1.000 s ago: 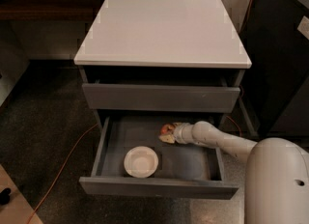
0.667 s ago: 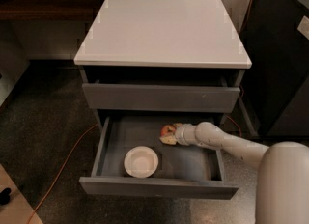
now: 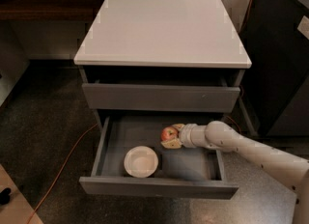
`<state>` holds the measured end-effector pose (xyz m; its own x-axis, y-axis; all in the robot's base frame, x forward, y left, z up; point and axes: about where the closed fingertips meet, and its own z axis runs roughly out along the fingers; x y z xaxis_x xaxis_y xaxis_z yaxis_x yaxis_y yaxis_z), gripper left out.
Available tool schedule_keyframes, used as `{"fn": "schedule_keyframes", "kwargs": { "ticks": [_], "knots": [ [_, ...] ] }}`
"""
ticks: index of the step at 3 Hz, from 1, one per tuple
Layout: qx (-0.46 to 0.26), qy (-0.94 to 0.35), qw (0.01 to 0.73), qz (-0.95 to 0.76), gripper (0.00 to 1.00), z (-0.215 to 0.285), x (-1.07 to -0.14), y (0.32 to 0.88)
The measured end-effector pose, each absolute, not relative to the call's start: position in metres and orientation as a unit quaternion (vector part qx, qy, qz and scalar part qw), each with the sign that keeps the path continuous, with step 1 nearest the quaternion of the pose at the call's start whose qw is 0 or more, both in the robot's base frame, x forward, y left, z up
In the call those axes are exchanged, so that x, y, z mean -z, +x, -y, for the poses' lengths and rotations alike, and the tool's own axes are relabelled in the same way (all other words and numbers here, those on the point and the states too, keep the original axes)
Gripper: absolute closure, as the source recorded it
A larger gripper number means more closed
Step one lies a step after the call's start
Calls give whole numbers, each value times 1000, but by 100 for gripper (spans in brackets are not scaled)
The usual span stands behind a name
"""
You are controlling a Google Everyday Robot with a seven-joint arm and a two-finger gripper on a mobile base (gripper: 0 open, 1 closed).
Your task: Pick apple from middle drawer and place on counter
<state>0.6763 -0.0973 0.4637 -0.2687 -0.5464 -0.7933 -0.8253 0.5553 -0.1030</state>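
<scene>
A grey drawer cabinet stands under a broad, flat, pale grey-white counter (image 3: 161,30), seen from above and in front. Below the counter's front edge sits the dark grey flat-fronted top drawer (image 3: 159,97), with a dark gap above its front. Under it, the wide, shallow middle drawer (image 3: 159,188) is pulled far out toward the viewer, showing its grey inside.

A small round red apple with yellowish patches (image 3: 168,133) lies inside the middle drawer, near its back edge and right of centre. The two-finger gripper (image 3: 171,135) reaches in from the drawer's right edge. One pale yellowish finger (image 3: 177,127) lies behind the apple and the other in front, both pressed against the fruit, so the apple is held between them. The white jointed robot arm (image 3: 251,148) crosses the drawer's right wall and is cut off at the lower right corner.

A round cream-white bowl (image 3: 141,161) rests near the drawer's front edge, left of the apple and apart from it.

Whatever lies beneath the open drawer is hidden by it. Past the counter's right edge stands a dark cabinet (image 3: 280,63) bearing a pale tag (image 3: 304,27), cut off, its writing unreadable. An orange cable (image 3: 63,165) trails across the speckled floor left of the drawer. A dark brown wooden shelf (image 3: 48,6) runs behind the counter's back left corner.
</scene>
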Motion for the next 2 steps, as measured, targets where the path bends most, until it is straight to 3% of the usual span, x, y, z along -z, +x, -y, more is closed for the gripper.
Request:
{"fn": "schedule_keyframes", "kwargs": {
  "ticks": [2],
  "knots": [
    [-182,-521,410,-726,100,83,-523,629]
  ]
}}
